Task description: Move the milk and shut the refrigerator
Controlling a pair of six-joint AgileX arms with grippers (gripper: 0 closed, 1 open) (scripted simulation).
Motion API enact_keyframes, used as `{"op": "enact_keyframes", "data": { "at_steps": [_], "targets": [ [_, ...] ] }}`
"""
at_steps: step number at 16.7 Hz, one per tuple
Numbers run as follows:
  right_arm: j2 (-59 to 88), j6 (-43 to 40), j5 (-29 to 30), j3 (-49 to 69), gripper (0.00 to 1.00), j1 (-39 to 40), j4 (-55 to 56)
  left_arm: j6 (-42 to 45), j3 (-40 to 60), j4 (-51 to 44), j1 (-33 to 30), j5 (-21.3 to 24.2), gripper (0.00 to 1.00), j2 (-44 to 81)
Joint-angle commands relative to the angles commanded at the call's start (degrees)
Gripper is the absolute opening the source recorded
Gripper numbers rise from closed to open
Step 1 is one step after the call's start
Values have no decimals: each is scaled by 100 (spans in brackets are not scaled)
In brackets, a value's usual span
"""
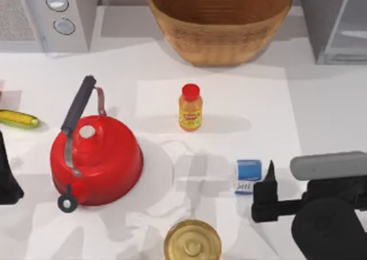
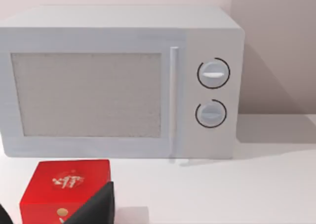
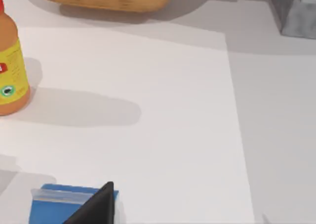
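Milk stands on the worktop, forward and right of the orange juice bottle, between that bottle and the right arm. Right pincer sits just beside the carton on the side away from the bottle; one dark fingertip shows against the blue top in the right wrist view, touching or nearly so. The second finger is hidden, so I cannot tell whether the jaws are wide, narrow or already closed on the carton.

Refrigerator is at the back of the worktop, well to the right of the bottle and past the wicker basket. Its pale interior is visible, so I judge the door is open and needs shutting after the move.

Left pincer is parked far to the left of the bottle, beyond the red kettle; its camera faces the microwave with a red box below it. I cannot tell its opening either.

Step in hand, by judgement: securing the carton. Notes for doing it well:
- Centre the carton between the jaws before closing; contact on one finger alone would push it sideways.
- Grip the flat walls below the blue top, squarely.
- Lift straight up before travelling, to pass clear of the brass-coloured lid nearby and the bottle.
- Approach the refrigerator without sweeping the basket rim.
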Motion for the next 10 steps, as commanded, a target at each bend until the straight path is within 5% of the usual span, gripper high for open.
{"op": "enact_keyframes", "data": {
  "at_steps": [6,10],
  "targets": [
    [1729,1888,-69,1488,100,348,-1235,0,0,0,0,0,100,0],
    [2011,2184,-97,1729,100,443,-1442,0,0,0,0,0,100,0]
  ]
}}
